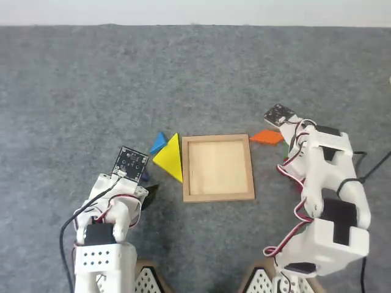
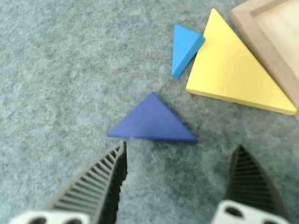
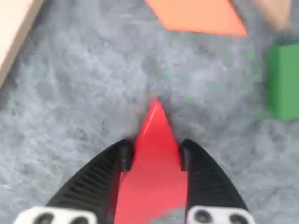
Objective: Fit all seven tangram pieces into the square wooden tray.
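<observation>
The square wooden tray (image 1: 218, 139) lies mid-table with nothing in it. Off its left side rest a big yellow triangle (image 1: 169, 157) and a small light blue triangle (image 1: 158, 142). A dark blue triangle (image 2: 152, 122) lies flat on the carpet just ahead of my left gripper (image 2: 181, 148), which is open and apart from it. My right gripper (image 3: 156, 144) is part open around a red triangle (image 3: 156, 163), low over the carpet to the right of the tray. An orange piece (image 3: 196, 16) and a green piece (image 3: 284, 79) lie beyond it.
Grey carpet covers the table. The left arm (image 1: 113, 207) stands at the front left, the right arm (image 1: 324, 177) at the front right. The tray's left side touches the yellow triangle (image 2: 233, 74). The tray's edge (image 3: 14, 28) is close to the red triangle.
</observation>
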`<action>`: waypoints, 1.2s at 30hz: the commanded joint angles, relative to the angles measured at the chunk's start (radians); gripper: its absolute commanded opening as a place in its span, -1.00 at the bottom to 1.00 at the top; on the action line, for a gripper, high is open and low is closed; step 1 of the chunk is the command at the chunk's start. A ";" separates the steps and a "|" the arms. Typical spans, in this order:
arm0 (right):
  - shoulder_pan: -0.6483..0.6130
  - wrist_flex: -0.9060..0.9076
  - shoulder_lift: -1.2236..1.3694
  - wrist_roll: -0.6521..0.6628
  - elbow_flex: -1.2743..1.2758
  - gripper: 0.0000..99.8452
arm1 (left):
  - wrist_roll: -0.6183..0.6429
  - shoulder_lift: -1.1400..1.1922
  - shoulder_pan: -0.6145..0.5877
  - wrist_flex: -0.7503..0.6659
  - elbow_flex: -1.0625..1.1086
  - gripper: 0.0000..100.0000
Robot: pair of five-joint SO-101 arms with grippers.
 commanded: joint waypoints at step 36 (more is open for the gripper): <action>0.041 0.048 -0.341 -0.741 0.226 -0.39 | -0.011 -0.011 0.003 -0.021 -0.010 -0.33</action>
